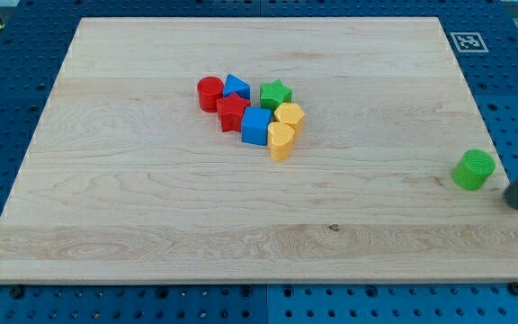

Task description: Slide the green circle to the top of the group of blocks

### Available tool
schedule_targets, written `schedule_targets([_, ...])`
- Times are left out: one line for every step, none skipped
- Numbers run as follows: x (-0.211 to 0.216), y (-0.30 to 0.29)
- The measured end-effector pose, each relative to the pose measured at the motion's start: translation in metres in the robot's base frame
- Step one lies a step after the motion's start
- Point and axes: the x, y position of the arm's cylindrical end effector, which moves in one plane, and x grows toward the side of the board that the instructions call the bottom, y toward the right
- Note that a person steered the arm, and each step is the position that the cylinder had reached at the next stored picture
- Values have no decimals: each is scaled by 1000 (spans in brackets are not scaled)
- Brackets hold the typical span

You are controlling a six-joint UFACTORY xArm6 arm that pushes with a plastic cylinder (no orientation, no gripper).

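Observation:
The green circle (473, 169) stands alone near the board's right edge, far from the other blocks. My tip (516, 202) is just to its right and slightly below it, apart from it. The group sits at the view's upper middle: a red circle (209, 93), a blue triangle (236, 87), a green star (276, 94), a red star (233, 113), a blue block (256, 126), a yellow hexagon (289, 115) and a yellow heart (281, 141), packed close together.
The wooden board (133, 198) lies on a blue pegboard table (7, 99). A black-and-white marker tag (468, 41) sits at the board's top right corner.

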Motion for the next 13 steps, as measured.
schedule_targets([-29, -56])
schedule_targets([-84, -102])
schedule_targets([-88, -111])
schedule_targets([-43, -104])
schedule_targets([-33, -68])
schedule_targets([-58, -32])
schedule_targets([-87, -29])
schedule_targets([-56, -29])
schedule_targets([-38, -9])
schedule_targets([-68, 10])
schedule_targets([-110, -19])
schedule_targets([-138, -41])
schedule_targets([-121, -19])
